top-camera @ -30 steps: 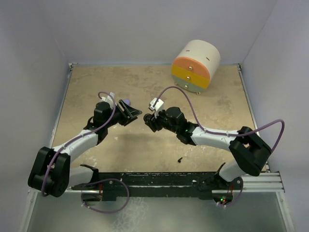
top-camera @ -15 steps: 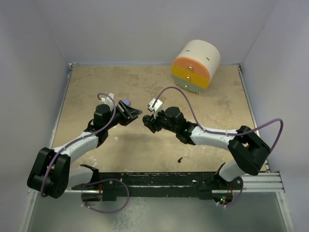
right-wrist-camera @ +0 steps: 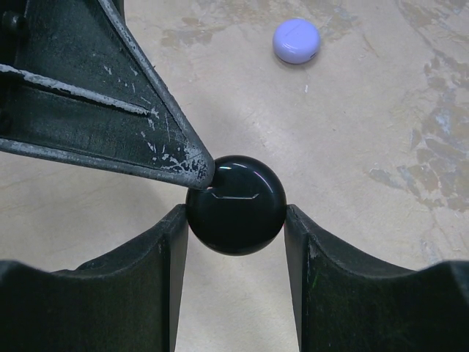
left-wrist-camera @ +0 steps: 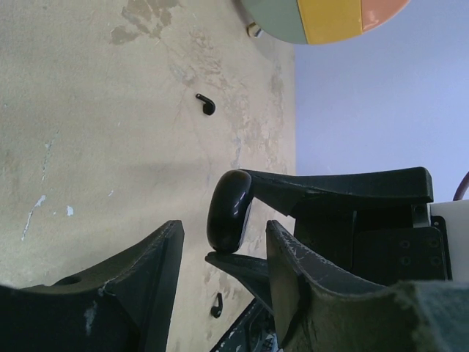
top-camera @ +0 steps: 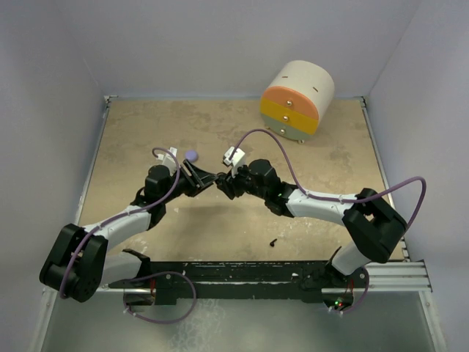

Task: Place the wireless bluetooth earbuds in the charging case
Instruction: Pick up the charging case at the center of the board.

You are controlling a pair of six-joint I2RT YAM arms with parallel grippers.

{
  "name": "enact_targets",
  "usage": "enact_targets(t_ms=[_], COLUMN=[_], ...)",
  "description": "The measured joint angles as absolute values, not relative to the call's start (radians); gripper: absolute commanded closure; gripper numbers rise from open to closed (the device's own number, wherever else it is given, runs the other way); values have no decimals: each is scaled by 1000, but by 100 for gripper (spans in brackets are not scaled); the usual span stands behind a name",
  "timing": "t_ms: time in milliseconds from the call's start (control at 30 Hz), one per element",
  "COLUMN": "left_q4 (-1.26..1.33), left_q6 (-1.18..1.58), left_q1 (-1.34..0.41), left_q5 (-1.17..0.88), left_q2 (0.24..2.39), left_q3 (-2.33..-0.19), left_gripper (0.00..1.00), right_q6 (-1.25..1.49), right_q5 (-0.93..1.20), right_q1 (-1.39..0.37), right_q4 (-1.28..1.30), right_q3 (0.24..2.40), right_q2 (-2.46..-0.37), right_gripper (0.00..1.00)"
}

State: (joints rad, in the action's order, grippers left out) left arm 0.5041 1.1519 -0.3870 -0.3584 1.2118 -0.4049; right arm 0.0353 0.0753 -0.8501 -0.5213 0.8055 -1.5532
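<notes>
gripping black puck (right-wrist-camera: 234, 205) in right claw (right-wrist-camera: 234, 220); left claw (left-wrist-camera: 223, 231) open, tip touching it. lilac puck (right-wrist-camera: 296, 40) beyond; left wrist shows black earbud (left-wrist-camera: 206, 103).

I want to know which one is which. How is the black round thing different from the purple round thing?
The black puck is dark and shiny; the lilac puck is pale. The black puck is pinched between the fingers of the right gripper, while the lilac puck lies flat on the table, alone. A fingertip of the left gripper appears to touch the black puck; nothing touches the lilac puck. Both are small, round and smooth.
</notes>
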Motion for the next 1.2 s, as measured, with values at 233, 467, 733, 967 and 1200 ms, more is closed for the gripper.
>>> enact_targets(t_ms=[233, 467, 733, 967, 1200], left_q4=[530, 555, 562, 568, 579], left_q6=[1152, 1152, 1159, 1159, 1159], left_q1=[-396, -411, -423, -427, -435], left_q5=[-350, -344, -332, -321, -314], left_q2=[1212, 1224, 1239, 1242, 1243], left_q3=[-402, -401, -401, -401, -401], left_gripper=[56, 61, 78, 100, 100], right_q6=[35, 35, 35, 42, 61], right_q5=[83, 97, 98, 98, 96], right_q1=[-850, -850, -849, -847, -843], right_q4=[-521, -521, -522, -521, -518], right_q3=[808, 809, 809, 809, 809], right_q2=[-1553, -1553, -1553, -1553, -1551], right_gripper=[59, 59, 59, 36, 10])
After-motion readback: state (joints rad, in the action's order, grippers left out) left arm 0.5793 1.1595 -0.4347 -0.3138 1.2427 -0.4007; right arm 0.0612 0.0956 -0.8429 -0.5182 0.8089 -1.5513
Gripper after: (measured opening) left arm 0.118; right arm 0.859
